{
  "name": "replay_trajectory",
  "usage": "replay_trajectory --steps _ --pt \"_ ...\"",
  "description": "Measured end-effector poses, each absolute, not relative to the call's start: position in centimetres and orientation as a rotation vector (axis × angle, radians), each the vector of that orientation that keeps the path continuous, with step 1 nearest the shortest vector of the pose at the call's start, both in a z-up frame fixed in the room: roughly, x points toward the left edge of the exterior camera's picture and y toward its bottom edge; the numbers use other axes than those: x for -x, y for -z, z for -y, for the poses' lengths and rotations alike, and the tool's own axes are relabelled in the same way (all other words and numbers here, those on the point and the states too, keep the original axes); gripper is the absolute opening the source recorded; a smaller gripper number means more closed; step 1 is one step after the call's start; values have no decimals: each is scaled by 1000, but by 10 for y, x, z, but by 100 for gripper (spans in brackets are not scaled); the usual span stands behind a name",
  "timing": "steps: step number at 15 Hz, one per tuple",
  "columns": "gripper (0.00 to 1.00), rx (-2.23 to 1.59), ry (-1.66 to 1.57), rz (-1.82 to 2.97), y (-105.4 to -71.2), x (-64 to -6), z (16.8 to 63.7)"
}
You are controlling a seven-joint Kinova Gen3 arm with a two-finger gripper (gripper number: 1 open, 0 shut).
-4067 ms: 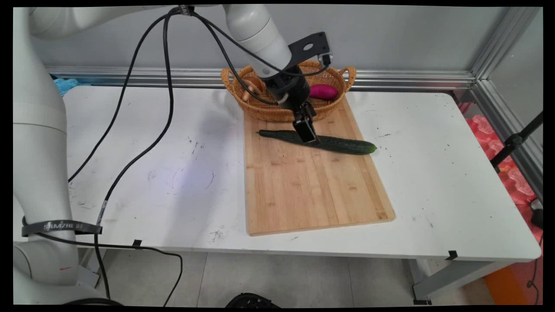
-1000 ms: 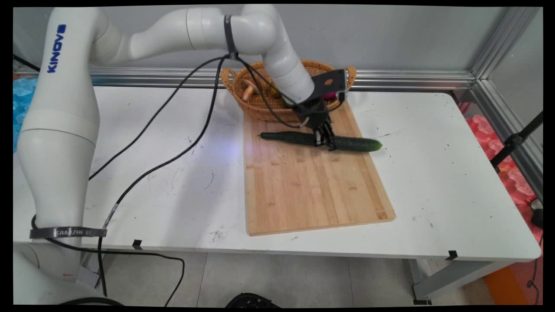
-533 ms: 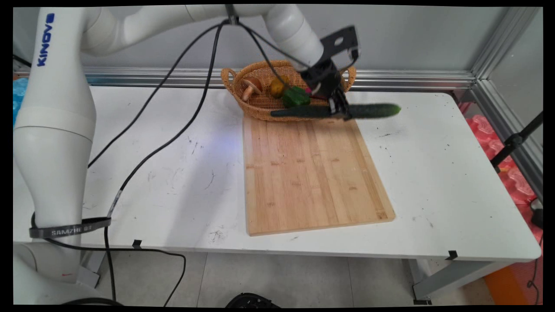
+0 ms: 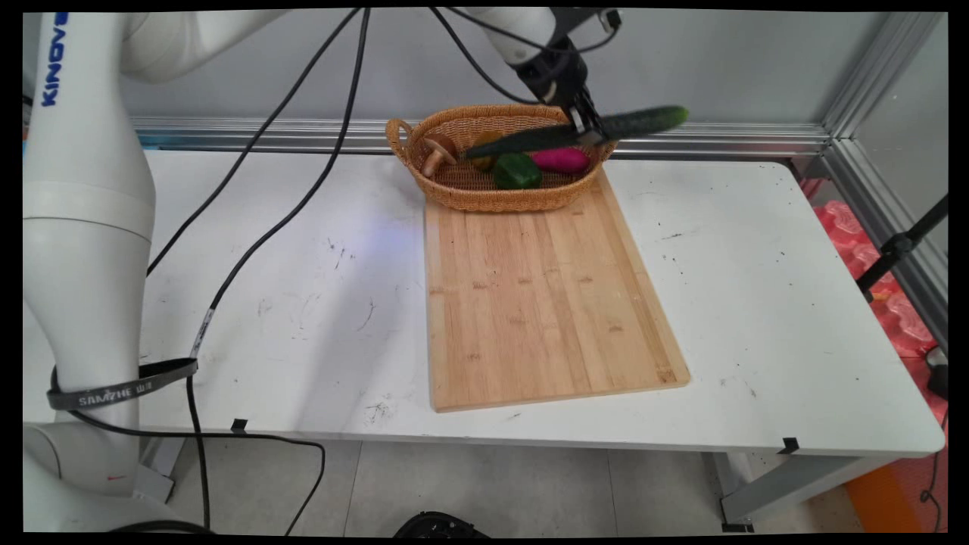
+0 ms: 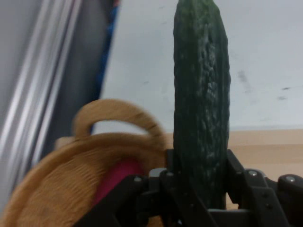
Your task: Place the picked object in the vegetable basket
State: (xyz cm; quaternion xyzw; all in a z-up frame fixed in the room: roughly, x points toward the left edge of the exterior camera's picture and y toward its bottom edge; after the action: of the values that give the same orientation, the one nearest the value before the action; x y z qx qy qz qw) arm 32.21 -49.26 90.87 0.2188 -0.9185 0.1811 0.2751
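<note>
Between the fingers (image 4: 584,130) sits a long dark-green cucumber (image 4: 606,127), pinched across its girth near mid-length; the hand view shows the pads (image 5: 234,170) pressed to both flanks, the fruit running straight away from the linkage. Cucumber is airborne, clear of everything below it.

Long axis: close to level in the main view, slightly tilted. The blunt, fatter end to the right of the fingers rides higher and points toward the right-hand wall frame; the thinner end to the left dips lower, passing in front of the basket's far rim. More length appears left of the grip than right, though the left part is dark and hard to trace to its tip.

Directly below and left of the fingers: wicker basket (image 4: 462,198) with handles, holding a magenta piece (image 4: 560,160) nearest the fingers, a green pepper-like piece (image 4: 517,171) beyond it, a yellowish item partly hidden by the cucumber, and a mushroom (image 4: 437,150) farthest left.

Below and toward the viewer: bamboo cutting board (image 4: 537,303), bare, lying on the white surface (image 4: 757,303), its far edge touching the basket.

Progress, judged from present layout only: lift is accomplished, the cucumber is off the board and raised over the basket's right side. No goal is stated, so what remains cannot be fixed; the cucumber rests nowhere yet.
</note>
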Motion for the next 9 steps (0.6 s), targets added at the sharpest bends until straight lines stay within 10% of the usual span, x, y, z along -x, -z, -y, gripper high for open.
replay_trajectory --steps 9 --pt "0 -865 -565 2384 -892 -379 515"
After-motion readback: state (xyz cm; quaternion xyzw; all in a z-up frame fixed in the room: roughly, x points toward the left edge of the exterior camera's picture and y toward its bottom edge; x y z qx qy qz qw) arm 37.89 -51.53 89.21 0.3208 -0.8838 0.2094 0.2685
